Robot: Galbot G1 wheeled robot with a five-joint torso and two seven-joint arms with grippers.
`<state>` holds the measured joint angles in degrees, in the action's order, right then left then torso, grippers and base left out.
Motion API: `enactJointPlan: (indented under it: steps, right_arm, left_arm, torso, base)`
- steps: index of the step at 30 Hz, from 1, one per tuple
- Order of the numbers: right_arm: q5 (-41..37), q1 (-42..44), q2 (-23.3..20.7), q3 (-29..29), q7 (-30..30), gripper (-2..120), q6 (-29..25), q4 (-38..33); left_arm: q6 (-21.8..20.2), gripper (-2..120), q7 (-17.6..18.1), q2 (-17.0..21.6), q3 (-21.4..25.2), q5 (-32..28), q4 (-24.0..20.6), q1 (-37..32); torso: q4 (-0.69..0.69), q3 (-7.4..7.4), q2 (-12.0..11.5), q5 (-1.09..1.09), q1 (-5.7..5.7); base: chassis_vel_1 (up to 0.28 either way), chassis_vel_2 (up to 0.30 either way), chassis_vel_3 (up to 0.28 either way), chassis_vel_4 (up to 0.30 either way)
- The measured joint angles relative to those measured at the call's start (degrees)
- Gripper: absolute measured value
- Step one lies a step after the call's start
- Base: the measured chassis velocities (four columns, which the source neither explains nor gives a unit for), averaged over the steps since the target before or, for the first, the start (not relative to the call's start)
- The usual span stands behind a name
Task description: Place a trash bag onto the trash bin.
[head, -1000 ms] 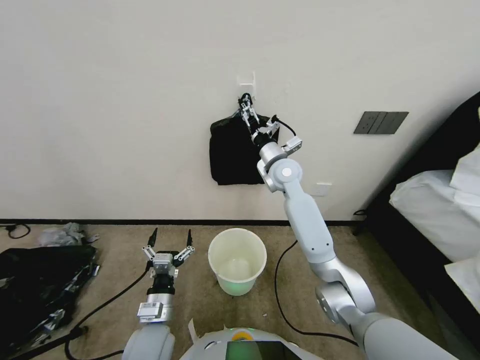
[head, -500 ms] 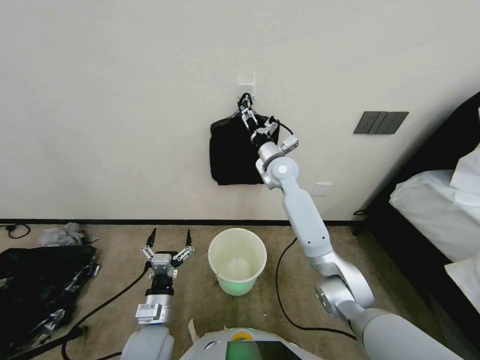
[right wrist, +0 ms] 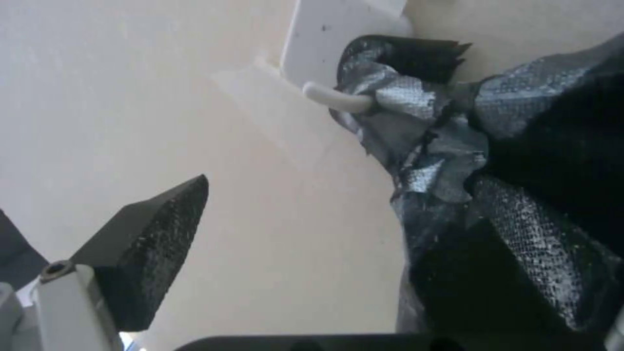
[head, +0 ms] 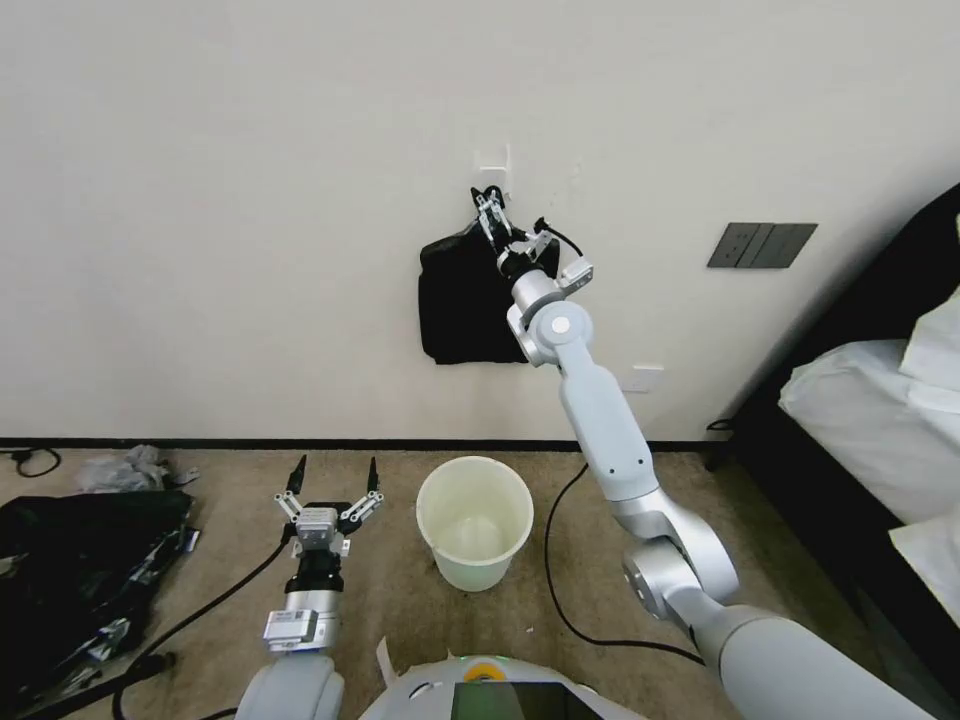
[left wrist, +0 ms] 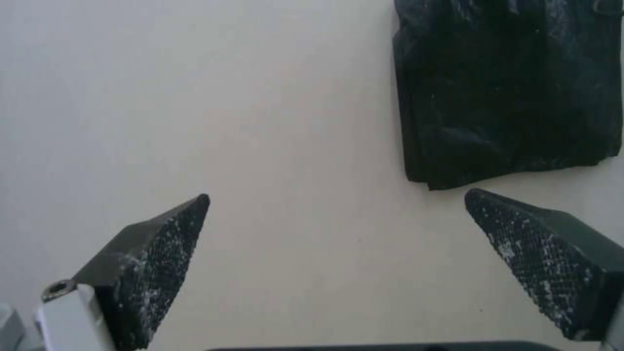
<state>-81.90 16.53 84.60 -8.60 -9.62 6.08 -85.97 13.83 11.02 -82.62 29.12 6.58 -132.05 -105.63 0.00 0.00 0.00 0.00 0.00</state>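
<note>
The right tool is raised against the wall at the top of the black bundle of bags that hangs from a white hook; its jaws stand wide. In the right wrist view one finger is out in free air beside the wall, while the other lies against the gathered neck of the bundle just below the hook — a detail too small to make out from the head camera. The trash bin stands upright on the carpet below, bare-rimmed, with open floor around it. The left tool hovers well above the floor, pointing at the wall, jaws wide apart and holding nothing; its wrist view looks past its fingers at bare wall and the bundle's lower edge. A black heap lies well apart at the robot's left — a bed hems in the right.
</note>
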Motion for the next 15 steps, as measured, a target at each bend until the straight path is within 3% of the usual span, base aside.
enactJointPlan:
  steps: [11,15]
  right_arm:
    - [-0.44,-0.48,0.40,-0.41,0.85,96,0.00,1.12]
    - [-0.77,-0.53,0.07,-0.42,1.16,77,0.00,1.18]
  left_arm:
    - [0.02,100,0.05,-0.62,0.14,0.01,-0.72,-0.92]
    - [0.02,100,0.08,-0.86,0.15,0.08,-0.85,-0.96]
  torso:
    - [0.00,0.00,0.00,0.00,0.00]
    - [0.00,0.00,0.00,0.00,0.00]
  base:
    - [0.000,0.000,0.000,0.000]
    - [0.000,0.000,0.000,0.000]
